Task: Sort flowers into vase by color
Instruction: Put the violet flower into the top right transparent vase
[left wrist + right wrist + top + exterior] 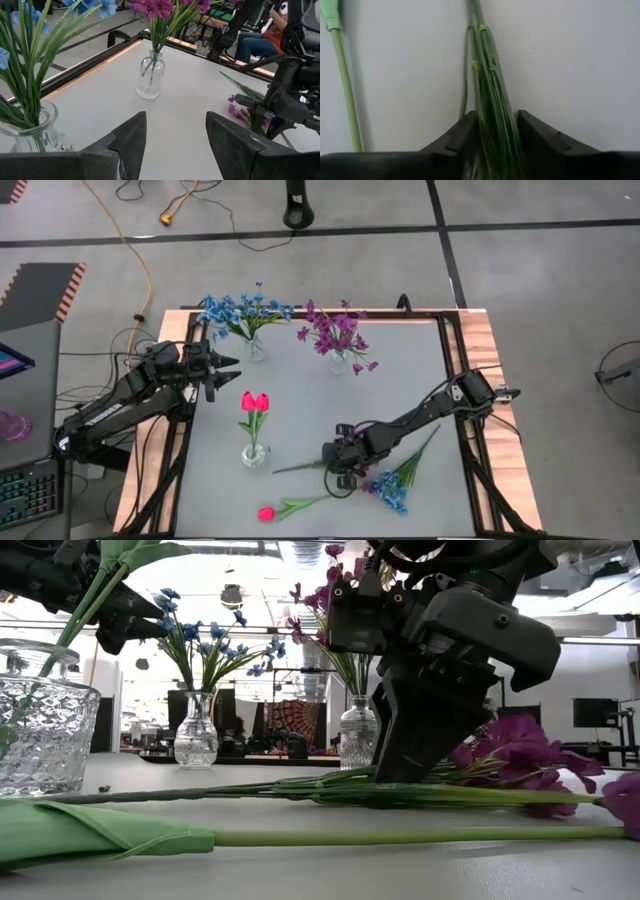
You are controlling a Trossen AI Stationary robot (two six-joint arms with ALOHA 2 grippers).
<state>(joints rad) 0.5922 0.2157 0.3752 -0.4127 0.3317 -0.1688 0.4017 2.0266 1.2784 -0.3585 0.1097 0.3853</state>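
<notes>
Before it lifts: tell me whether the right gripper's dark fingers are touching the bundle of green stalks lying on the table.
Touching. In the right wrist view the fingers press both sides of the green stalks, no gap visible.

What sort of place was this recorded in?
Probably a robotics lab or workshop: a framed work table on a taped concrete floor, a yellow cable trailing across it, and a keyboard at a desk beside the left arm.

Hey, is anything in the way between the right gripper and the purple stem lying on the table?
Nothing visible. The right gripper is already down on the purple stem, its jaws set on either side of the green stalks. The loose tulip lies apart, nearer the table's front edge.
</notes>
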